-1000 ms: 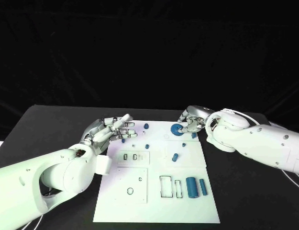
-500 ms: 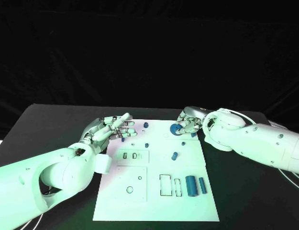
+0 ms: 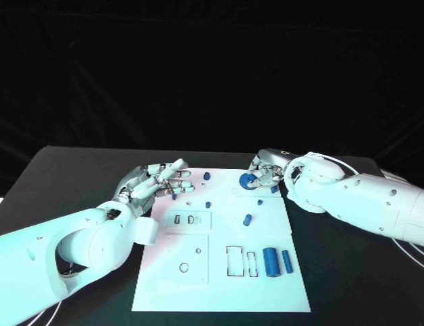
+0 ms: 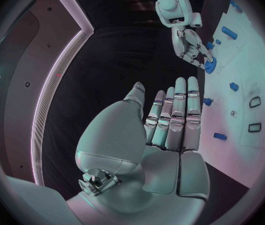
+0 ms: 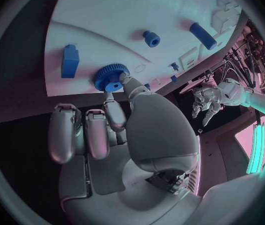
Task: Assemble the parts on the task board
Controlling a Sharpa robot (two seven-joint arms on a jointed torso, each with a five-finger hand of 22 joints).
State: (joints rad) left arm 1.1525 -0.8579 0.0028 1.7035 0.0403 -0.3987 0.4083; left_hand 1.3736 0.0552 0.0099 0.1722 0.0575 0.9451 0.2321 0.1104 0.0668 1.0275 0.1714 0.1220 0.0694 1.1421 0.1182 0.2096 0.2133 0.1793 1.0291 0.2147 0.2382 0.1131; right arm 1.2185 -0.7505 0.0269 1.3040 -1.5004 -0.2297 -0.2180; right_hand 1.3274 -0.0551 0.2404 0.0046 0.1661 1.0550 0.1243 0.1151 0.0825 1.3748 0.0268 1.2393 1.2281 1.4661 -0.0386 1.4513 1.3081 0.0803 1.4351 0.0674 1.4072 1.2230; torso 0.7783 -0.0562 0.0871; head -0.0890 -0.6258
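White and flat, the task board [image 3: 222, 272] lies lengthwise on the matte black table [image 3: 65, 170], printed with thin dark outlines of rectangles and ovals. Much of its left edge is covered in the head view by the bulky white left arm [image 3: 45, 258]. Part of its far right corner is hidden behind the right hand [image 3: 267, 174]. That silver hand grips a blue gear [image 3: 249, 180], a toothed disc with a raised hub; the right wrist view shows the gear [image 5: 109, 77] pinched at the fingertips [image 5: 124, 79] over the board's far end, though whether it touches the surface is hard to tell.

Over the far left corner, the left hand [image 3: 160, 182] hovers with its fingers stretched out side by side and its thumb apart, holding nothing; its wrist view shows the smooth metal palm [image 4: 164, 150] bare.

Smooth blue parts are spread over the board. 2 cylinders [image 3: 271, 261] lie side by side near the right edge at the near end, the left one thicker. A short cylinder [image 3: 247, 220] sits mid-board, and tiny pegs [image 3: 209, 204] dot the far half, too small to make out in shape. In the right wrist view a rectangular blue block [image 5: 70, 60] lies just beside the gear.
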